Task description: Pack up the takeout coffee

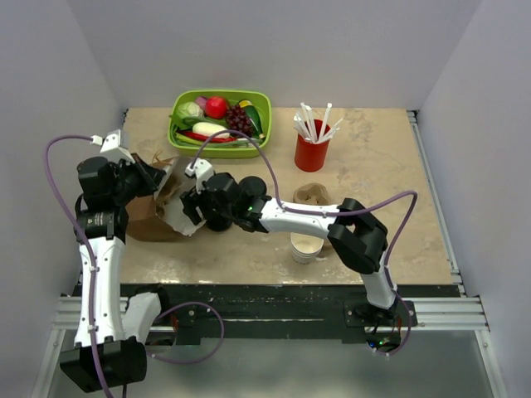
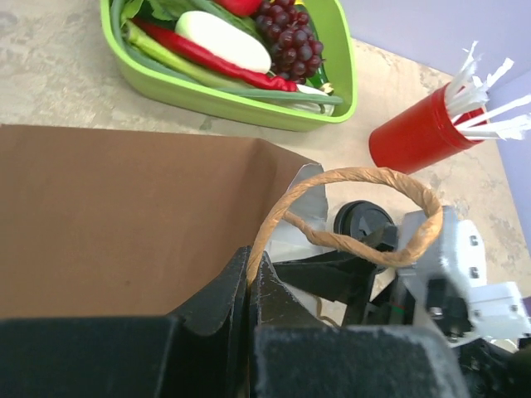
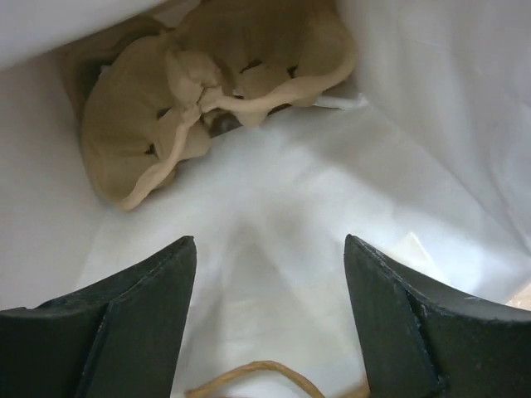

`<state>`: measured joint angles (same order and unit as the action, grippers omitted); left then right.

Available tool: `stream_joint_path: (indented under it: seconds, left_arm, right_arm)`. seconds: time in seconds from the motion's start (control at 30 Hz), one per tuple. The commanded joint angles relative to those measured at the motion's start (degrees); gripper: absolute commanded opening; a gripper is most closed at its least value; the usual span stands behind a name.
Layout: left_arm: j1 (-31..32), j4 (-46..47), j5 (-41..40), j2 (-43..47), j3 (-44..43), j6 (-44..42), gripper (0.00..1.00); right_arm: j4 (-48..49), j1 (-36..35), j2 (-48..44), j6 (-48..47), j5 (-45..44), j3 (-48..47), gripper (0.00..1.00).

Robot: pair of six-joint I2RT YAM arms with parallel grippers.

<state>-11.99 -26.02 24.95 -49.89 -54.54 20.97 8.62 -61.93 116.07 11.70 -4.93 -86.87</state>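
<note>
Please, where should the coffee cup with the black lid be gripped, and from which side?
Probably take the coffee cup by its round wall just below the lid, the right claw coming from the right. It stands lid up close beside the brown bag, which blocks its left; the lid alone may pop off.

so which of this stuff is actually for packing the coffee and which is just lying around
For the job: bag, pinched by the left gripper; carrier inside it; right gripper, open in the bag; black lid beside the bag, probably the coffee.
Lying about: veg tray; red cup of stirrers; cup stack.
</note>
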Motion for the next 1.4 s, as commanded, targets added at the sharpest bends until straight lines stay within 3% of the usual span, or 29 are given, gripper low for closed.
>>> stream_joint_path:
  seconds: [0.0, 0.2, 0.4, 0.6, 0.73, 1.03, 1.23, 1.37]
  left_arm:
    - [-0.3, 3.3, -4.1, 2.2, 1.9, 1.4, 0.0]
    - [-0.3, 3.7, -3.0, 3.7, 4.8, 3.5, 0.0]
    - [-0.4, 4.5, -1.9, 5.3, 6.6, 4.3, 0.0]
    - [-0.4, 4.2, -2.2, 5.1, 6.5, 5.8, 0.0]
    - [-0.3, 3.6, -1.5, 5.1, 6.1, 7.4, 0.0]
    - [-0.4, 3.3, 1.6, 5.4, 5.4, 8.7, 0.0]
    - [-0.3, 3.0, 2.3, 6.8, 6.5, 9.6, 0.0]
    - [-0.3, 2.8, 2.9, 6.7, 6.6, 9.8, 0.0]
  right_arm:
    - [3.3, 0.1, -5.5, 4.1, -1.4, -1.0, 0.77]
    - [6.1, 0.2, -8.9, 3.9, -1.8, -2.2, 0.81]
    - [7.4, 0.6, -8.2, 11.6, 2.5, -3.9, 0.81]
    - [9.9, 0.4, -7.3, 19.2, 3.4, 0.8, 0.7]
    - [16.8, 0.4, -4.6, 23.7, 2.6, 4.3, 0.65]
    - [23.6, 0.1, 4.9, 26.7, 6.2, -0.6, 0.47]
    - [27.1, -0.6, 9.0, 31.1, 5.0, -3.3, 0.48]
    - [26.7, -1.7, 9.3, 31.8, 0.9, -3.2, 0.54]
